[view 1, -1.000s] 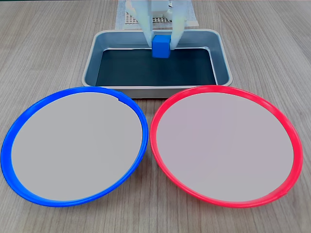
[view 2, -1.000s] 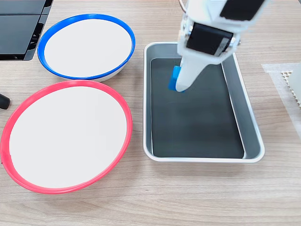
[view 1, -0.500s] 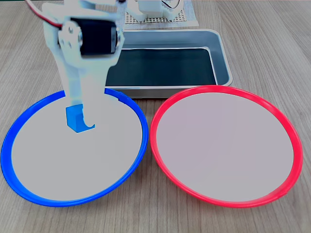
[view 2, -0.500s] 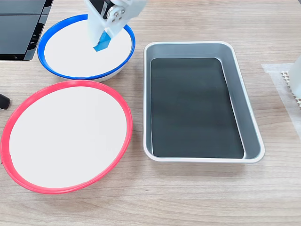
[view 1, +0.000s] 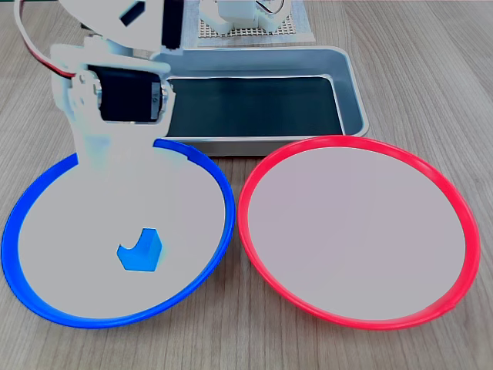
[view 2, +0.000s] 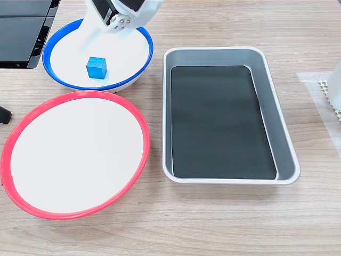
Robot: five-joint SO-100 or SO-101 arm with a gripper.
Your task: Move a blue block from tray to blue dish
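The small bright blue cube [view 2: 96, 68] sits flat on the pale centre of the large round blue-rimmed plate [view 2: 55, 74], resting on its own with clear plate surface all round it in a fixed view. On that plate's face it lies toward 6 o'clock, about as close to the rim as to the middle. In the other fixed view the same cube [view 1: 139, 253] shows toward 6 o'clock of the blue-rimmed plate [view 1: 202, 267] too, partly masked by the pale tip of the white two-finger gripper [view 1: 129, 231].

The gripper comes down over the plate from 11 o'clock in that view, its black motor block high above the rim. Its white fingers blend into the plate's pale surface, so how far apart they stand I cannot tell. In a fixed view the gripper [view 2: 90, 37] hangs over the plate's 12 o'clock edge, and the cube sits below it with a visible gap between them.

The rectangular grey metal pan with the dark bottom [view 2: 270, 96] lies at 3 o'clock from the blue-rimmed plate, close by but not touching, on the pale wood-grain table [view 2: 224, 224]. The matching red-rimmed round plate [view 2: 21, 201] sits at 6 o'clock from the blue one, rims nearly meeting. A black flat panel [view 2: 21, 32] fills the 10 o'clock corner.
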